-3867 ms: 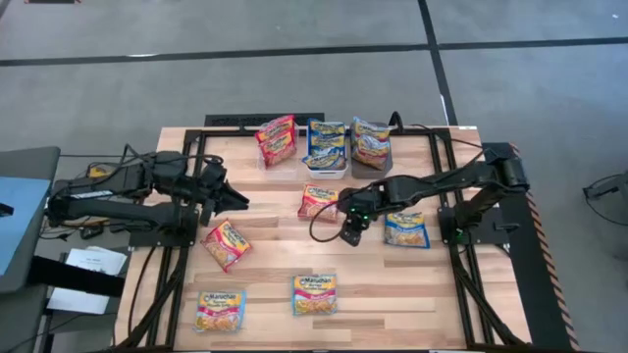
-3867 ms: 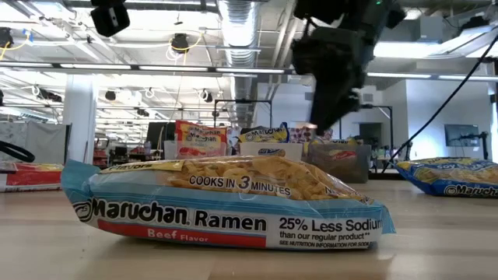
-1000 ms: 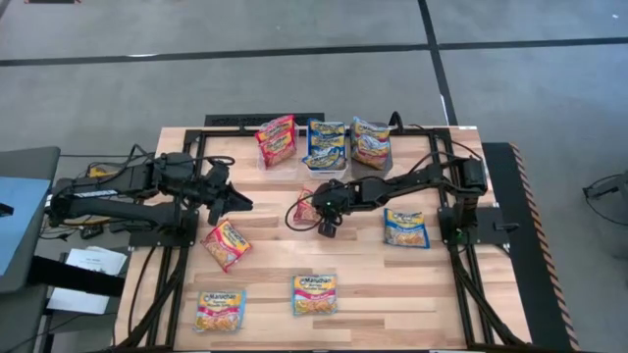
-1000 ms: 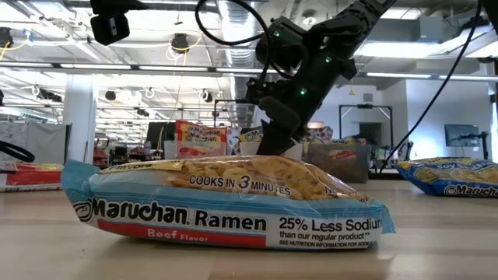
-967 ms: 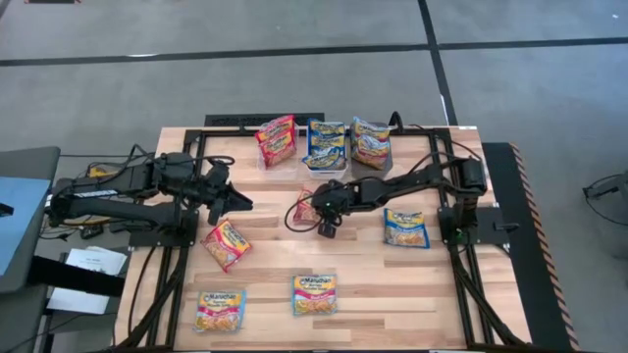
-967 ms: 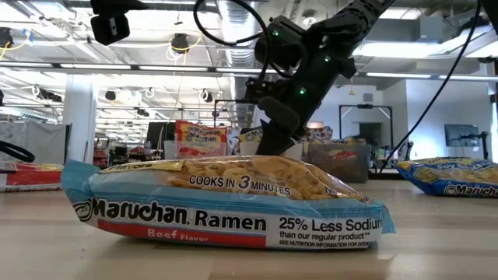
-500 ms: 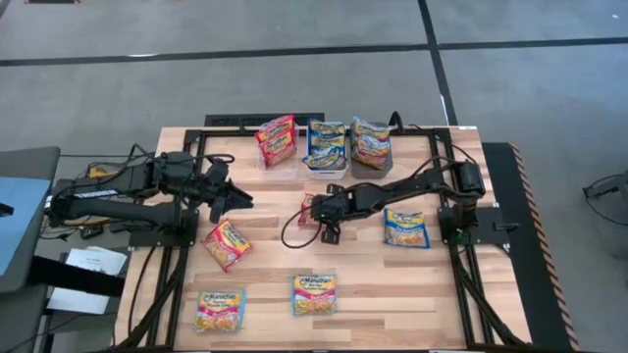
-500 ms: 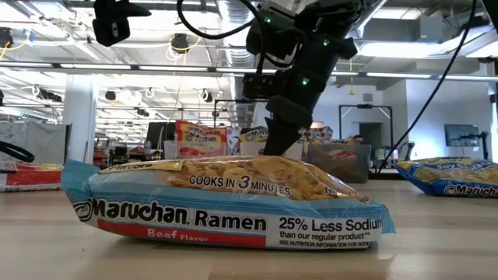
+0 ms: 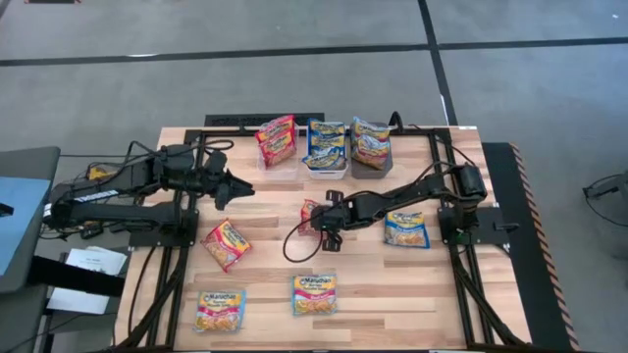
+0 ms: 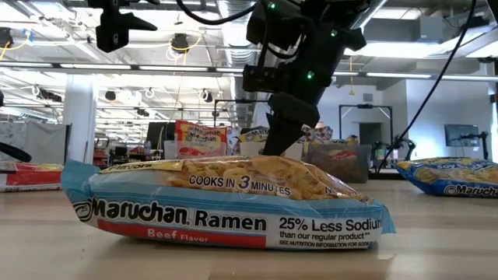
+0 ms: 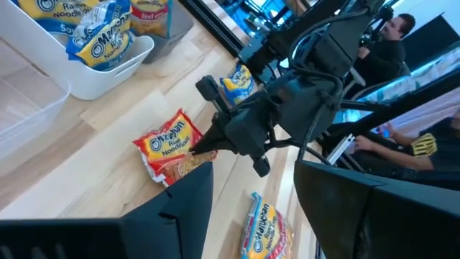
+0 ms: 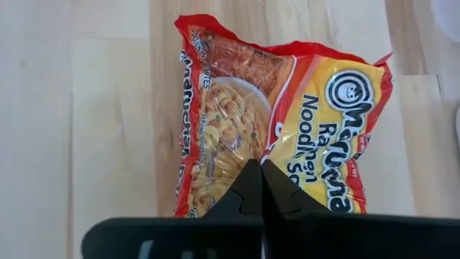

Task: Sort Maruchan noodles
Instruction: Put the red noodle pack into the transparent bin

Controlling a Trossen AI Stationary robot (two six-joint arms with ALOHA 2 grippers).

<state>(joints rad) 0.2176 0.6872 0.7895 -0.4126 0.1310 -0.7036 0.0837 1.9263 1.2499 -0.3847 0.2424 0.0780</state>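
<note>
A red Maruchan noodle packet [image 9: 309, 210] [image 12: 280, 115] lies mid-table with my right gripper [image 9: 318, 220] [image 12: 260, 178] shut on it; the left wrist view shows the same packet [image 11: 167, 141] under that gripper [image 11: 206, 149]. My left gripper [image 9: 238, 185] hovers open over the table's left, holding nothing. Loose packets lie flat: a blue one [image 9: 405, 228], a red one [image 9: 226, 243], and two near the front edge [image 9: 220, 309] [image 9: 314, 293]. At the far edge, a red packet stands in the clear bin [image 9: 278, 147], blue ones in the white bin [image 9: 325, 149], and orange ones in the dark bin [image 9: 371, 144]. My right gripper pinches the red packet between its two shut fingertips, at the middle of the packet's face. The fingers slant down from the table's right. The wrapper is creased along its middle [image 12: 269, 137]. Whether the packet's far end is still on the wood I cannot tell.
The low view's foreground is filled by the blue-and-red beef packet [image 10: 226, 198] near the front edge. Black frame rails [image 9: 446, 196] run along both sides of the table. Bare wood lies between the loose packets [image 9: 373, 284].
My right gripper, shut on the red packet, has drawn a little toward the table's left and come down, and its wrist has rolled. My left gripper has swung toward the far edge.
</note>
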